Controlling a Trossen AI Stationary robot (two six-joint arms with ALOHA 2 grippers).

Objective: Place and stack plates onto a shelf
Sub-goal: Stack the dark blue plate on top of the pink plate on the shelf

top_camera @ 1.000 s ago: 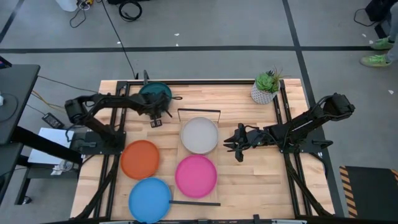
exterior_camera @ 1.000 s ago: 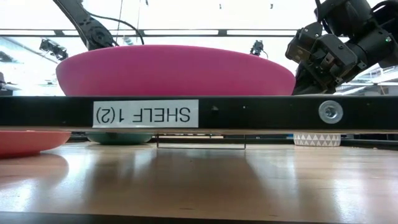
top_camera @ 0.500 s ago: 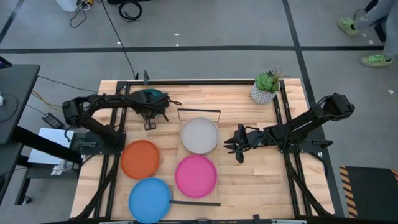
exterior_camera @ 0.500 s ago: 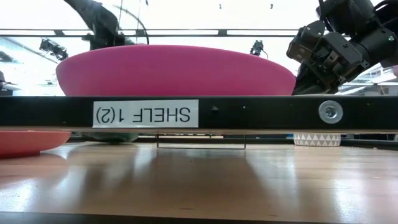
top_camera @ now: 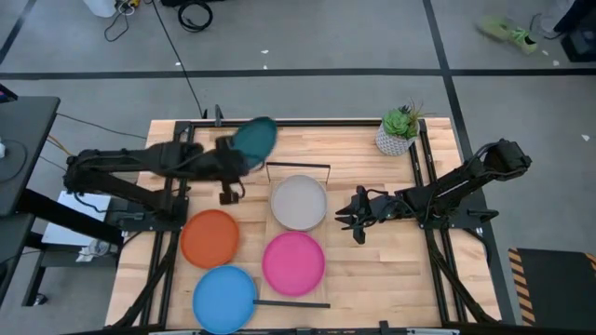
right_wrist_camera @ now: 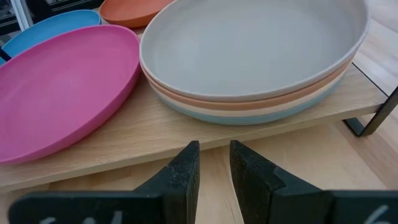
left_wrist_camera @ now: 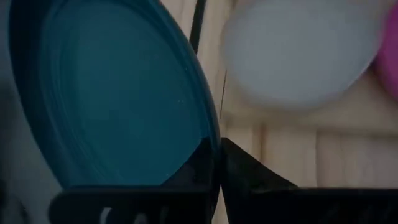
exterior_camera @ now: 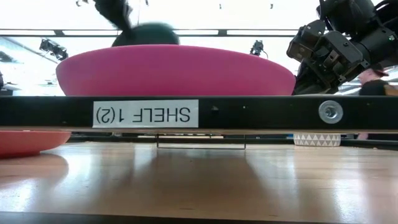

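A dark teal plate (top_camera: 254,138) hangs tilted above the table's far left part, with my left gripper (top_camera: 242,160) shut on it; in the low view the plate (exterior_camera: 146,34) shows above the magenta one. The shelf (top_camera: 300,233) runs from far to near in the table's middle. On its far end rests a stack topped by a grey plate (top_camera: 299,202), and on its near end a magenta plate (top_camera: 293,262). An orange plate (top_camera: 209,237) and a bright blue plate (top_camera: 224,298) lie on the table to its left. My right gripper (right_wrist_camera: 214,149) stands open to the right of the grey stack, holding nothing. My left gripper pinches the teal plate's rim (left_wrist_camera: 208,134) between its two fingers, one on each face of the plate. The plate is lifted clear of the table and stands steeply tilted beyond the fingers.
A small potted plant (top_camera: 400,130) stands at the far right corner. Black wire frames (top_camera: 298,166) close the shelf's ends. Under the grey plate lie a tan and a light blue one (right_wrist_camera: 261,115). A person (exterior_camera: 373,81) shows in the room beyond the table.
My left gripper has shut on the teal plate's rim and risen. The plate, which lay flat on the table's far left, is now lifted clear, tipped up steeply and carried a little toward the shelf's far end.
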